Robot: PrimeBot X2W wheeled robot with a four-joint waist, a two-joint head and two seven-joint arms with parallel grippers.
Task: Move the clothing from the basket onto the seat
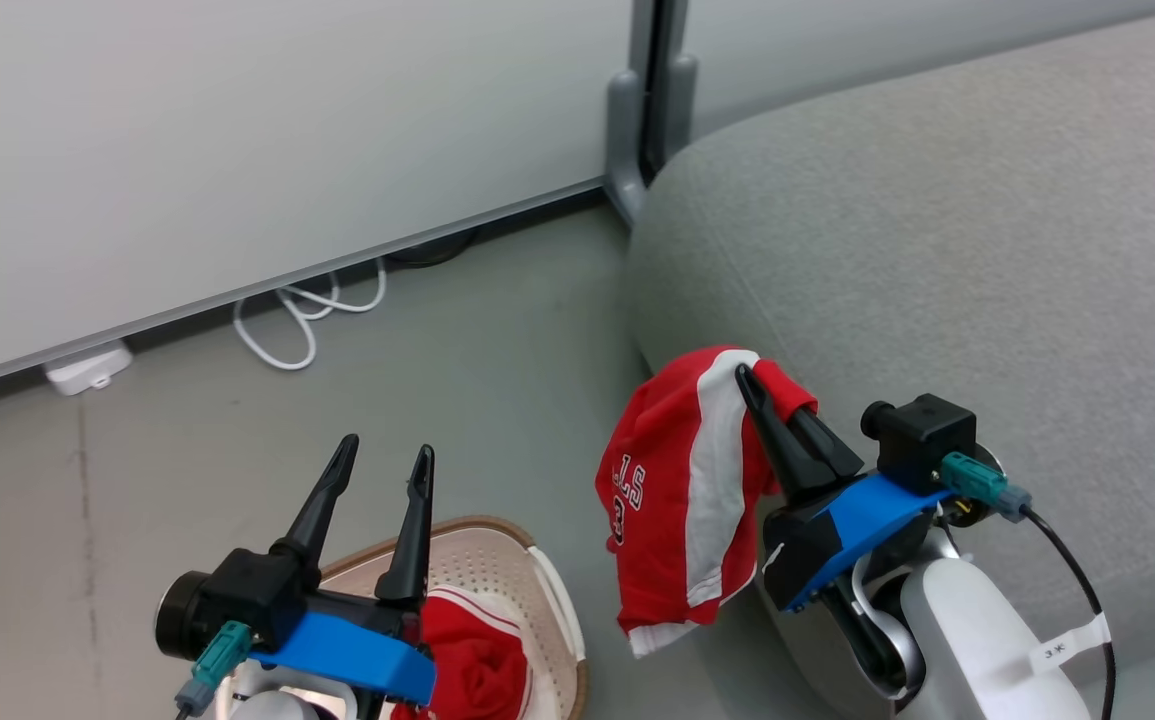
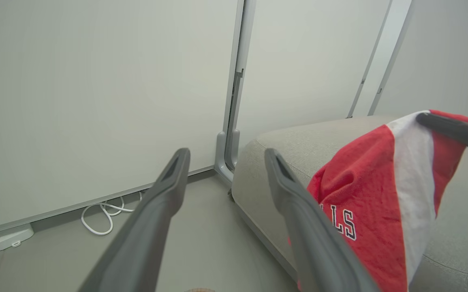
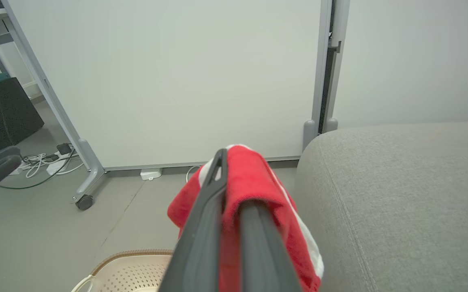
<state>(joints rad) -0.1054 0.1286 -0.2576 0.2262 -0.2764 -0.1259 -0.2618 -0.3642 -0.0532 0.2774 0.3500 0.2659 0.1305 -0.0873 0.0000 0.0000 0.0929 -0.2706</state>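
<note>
A red garment with a white stripe [image 1: 682, 490] hangs in the air from my right gripper [image 1: 752, 385], which is shut on its upper fold beside the left edge of the grey seat [image 1: 937, 250]. The same garment [image 3: 254, 182] drapes over the shut fingers in the right wrist view, and it hangs at the right [image 2: 379, 194] in the left wrist view. A second red garment [image 1: 472, 660] lies in the cream basket [image 1: 497, 560] at the bottom left. My left gripper [image 1: 382, 465] stands open above the basket, nothing between its fingers [image 2: 169, 182].
A white partition wall [image 1: 237, 150] with a grey post [image 1: 637, 120] runs along the back. A white cable [image 1: 302, 310] and a small white box [image 1: 87, 368] lie on the floor by it. A wheeled partition foot [image 3: 84, 200] and cables [image 3: 39, 162] are further left.
</note>
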